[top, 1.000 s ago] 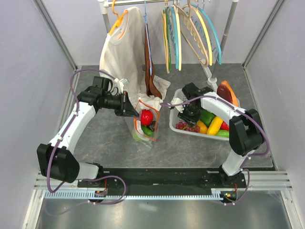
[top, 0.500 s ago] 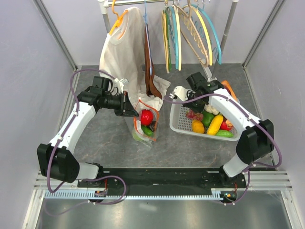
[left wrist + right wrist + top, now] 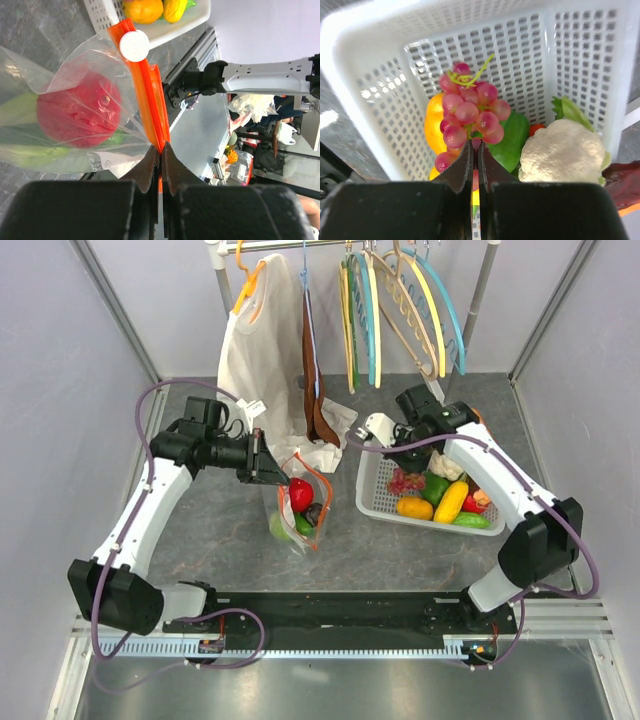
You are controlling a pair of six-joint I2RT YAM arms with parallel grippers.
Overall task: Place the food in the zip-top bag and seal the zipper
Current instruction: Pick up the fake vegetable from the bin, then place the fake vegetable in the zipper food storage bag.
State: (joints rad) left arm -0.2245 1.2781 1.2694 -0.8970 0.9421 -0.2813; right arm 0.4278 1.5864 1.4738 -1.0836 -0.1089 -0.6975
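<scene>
My left gripper (image 3: 268, 468) is shut on the orange-red zipper (image 3: 147, 95) of the clear zip-top bag (image 3: 292, 525) and holds its mouth up off the table. The bag contains a red round fruit (image 3: 77, 110) and green pieces (image 3: 30, 152); they also show in the top view (image 3: 300, 493). My right gripper (image 3: 402, 468) is shut on a bunch of pink-red grapes (image 3: 467, 112) and holds it above the white slotted basket (image 3: 375, 508). The grapes also show in the top view (image 3: 406, 482).
The basket (image 3: 385, 100) holds an orange fruit (image 3: 434, 122), a green pepper (image 3: 507, 137), a white cauliflower (image 3: 562, 150) and a yellow oblong piece (image 3: 450, 502). A white garment (image 3: 262, 350) and coloured hangers (image 3: 400, 310) hang on a rail at the back.
My right gripper has risen out of the basket with the grape bunch in it. My left gripper has shifted slightly, pulling the bag mouth and swinging the bag a little.
</scene>
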